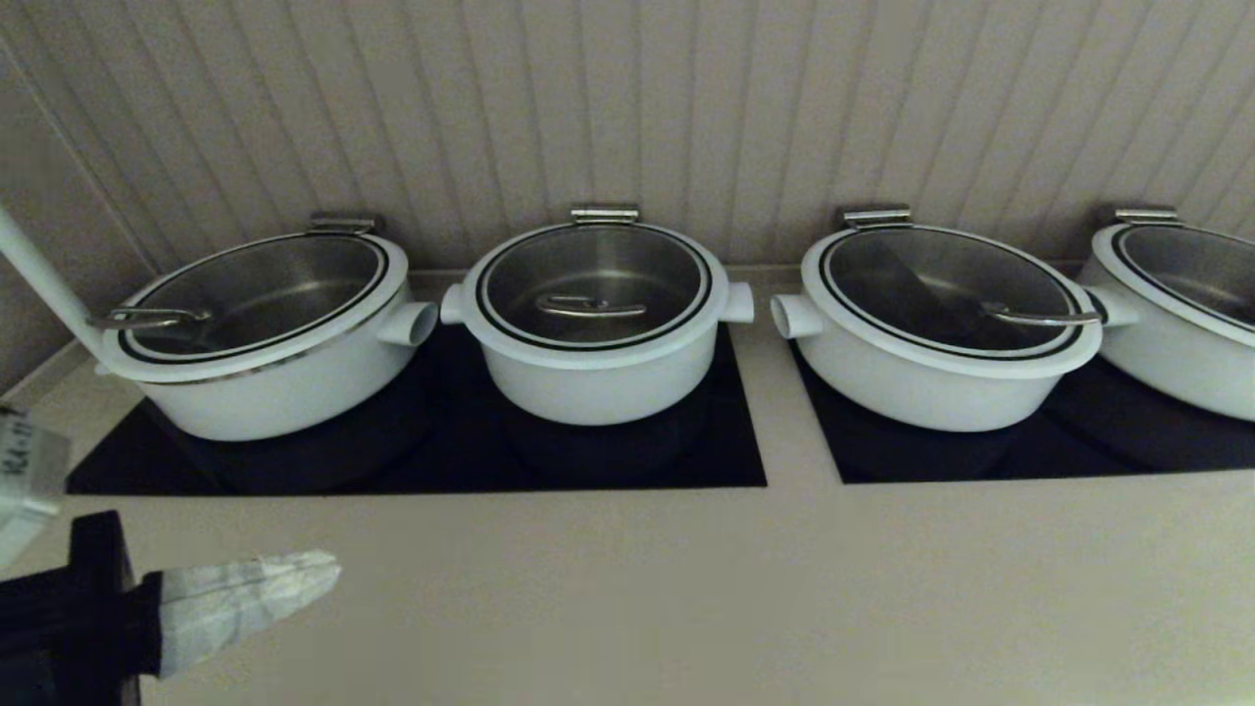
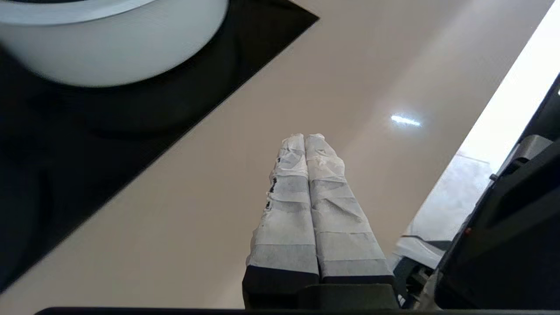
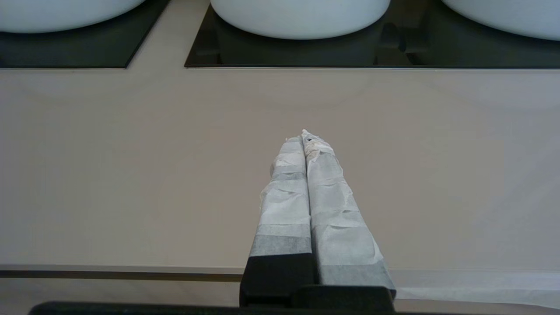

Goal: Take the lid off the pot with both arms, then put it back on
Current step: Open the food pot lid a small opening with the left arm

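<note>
The pot (image 1: 596,378) is the smallest, deepest white pot, second from the left on the left black cooktop (image 1: 726,461). Its glass lid (image 1: 594,279) sits closed on it, with the curved steel handle (image 1: 591,307) on top. My left gripper (image 1: 328,574) is shut and empty, low over the beige counter at the front left, well short of the pot. It also shows shut in the left wrist view (image 2: 305,136). My right gripper (image 3: 302,136) is shut and empty over the counter near its front edge. It is out of the head view.
A wider pot (image 1: 265,382) stands left of the small one. Two more wide pots (image 1: 931,373) (image 1: 1177,343) stand on the right cooktop (image 1: 1079,451). All lids are closed. A panelled wall runs behind. The beige counter (image 1: 686,588) lies in front.
</note>
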